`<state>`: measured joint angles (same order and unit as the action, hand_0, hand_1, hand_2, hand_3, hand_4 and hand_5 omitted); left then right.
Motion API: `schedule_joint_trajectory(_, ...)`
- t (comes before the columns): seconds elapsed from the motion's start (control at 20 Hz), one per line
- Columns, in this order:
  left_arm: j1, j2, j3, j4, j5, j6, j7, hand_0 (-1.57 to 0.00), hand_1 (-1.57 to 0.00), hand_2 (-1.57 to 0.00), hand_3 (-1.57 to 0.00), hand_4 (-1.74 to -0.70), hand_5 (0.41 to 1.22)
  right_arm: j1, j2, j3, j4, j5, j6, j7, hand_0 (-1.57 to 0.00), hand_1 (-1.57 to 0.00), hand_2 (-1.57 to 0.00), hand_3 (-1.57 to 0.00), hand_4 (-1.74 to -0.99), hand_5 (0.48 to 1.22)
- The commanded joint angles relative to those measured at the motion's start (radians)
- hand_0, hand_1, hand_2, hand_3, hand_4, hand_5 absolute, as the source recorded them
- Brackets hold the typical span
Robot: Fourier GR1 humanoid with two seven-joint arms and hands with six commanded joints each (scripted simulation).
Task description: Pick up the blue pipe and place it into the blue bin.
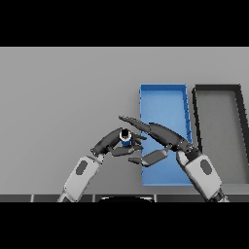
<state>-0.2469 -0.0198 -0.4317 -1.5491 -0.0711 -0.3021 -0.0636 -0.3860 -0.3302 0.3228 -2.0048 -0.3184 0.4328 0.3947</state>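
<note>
One blue pipe [126, 137] on show, a short stubby piece with a dark end, and it sits just off the left wall of the blue bin [163, 93], outside it, above the grey table [58, 107]. The left hand [111, 142] has it: fingers curled up around the pipe from the left, thumb tucked under. The right hand [163, 135] comes in over the bin, fingers long and straight, stretched leftward so their tips reach just past the pipe's top; the thumb hangs loose below, and this hand grips nothing. Whether those fingertips touch the pipe, I can't tell. Two bins in all: the blue one, and one dark grey bin [218, 88] just beside it on the right, their long walls near each other. Two arms, both meeting at the pipe.
</note>
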Motion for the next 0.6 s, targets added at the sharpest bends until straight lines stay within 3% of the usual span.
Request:
schedule_joint_trajectory(0.0, 0.001, -0.010, -0.004, 0.008, 0.001, -0.012, 0.004, -1.57, -1.57, -1.57, -1.57, -1.46, 1.221, -0.029, 0.011, 0.014, 0.013, 0.010, 0.001, 0.016, 0.00, 0.00, -0.05, 0.00, -1.242, 0.551)
schedule_joint_trajectory(0.25, 0.009, -0.026, 0.014, 0.005, -0.016, -0.026, 0.030, -1.57, -1.57, -1.57, -1.57, -1.47, 1.221, -0.133, 0.043, 0.041, 0.098, 0.024, 0.029, 0.059, -0.02, -0.03, -0.08, 0.00, -1.186, 0.521)
schedule_joint_trajectory(0.4, 0.009, -0.020, 0.027, 0.005, -0.033, -0.046, 0.026, -1.57, -1.57, -1.57, -1.57, -1.47, 1.221, -0.181, 0.078, 0.063, 0.144, 0.030, 0.048, 0.065, -0.07, -0.11, -0.17, -0.04, -1.204, 0.497)
schedule_joint_trajectory(0.45, 0.009, -0.030, 0.029, 0.012, -0.039, -0.042, 0.031, -1.57, -1.57, -1.57, -1.57, -1.46, 1.221, -0.197, 0.091, 0.069, 0.166, 0.038, 0.049, 0.071, -0.17, -0.22, -0.26, -0.13, -1.233, 0.487)
schedule_joint_trajectory(0.55, 0.024, -0.039, 0.019, -0.006, -0.037, -0.049, 0.052, -1.57, -1.57, -1.57, -1.57, -1.56, 1.221, -0.214, 0.108, 0.085, 0.176, 0.032, 0.057, 0.069, -0.51, -0.53, -0.54, -0.40, -1.331, 0.489)
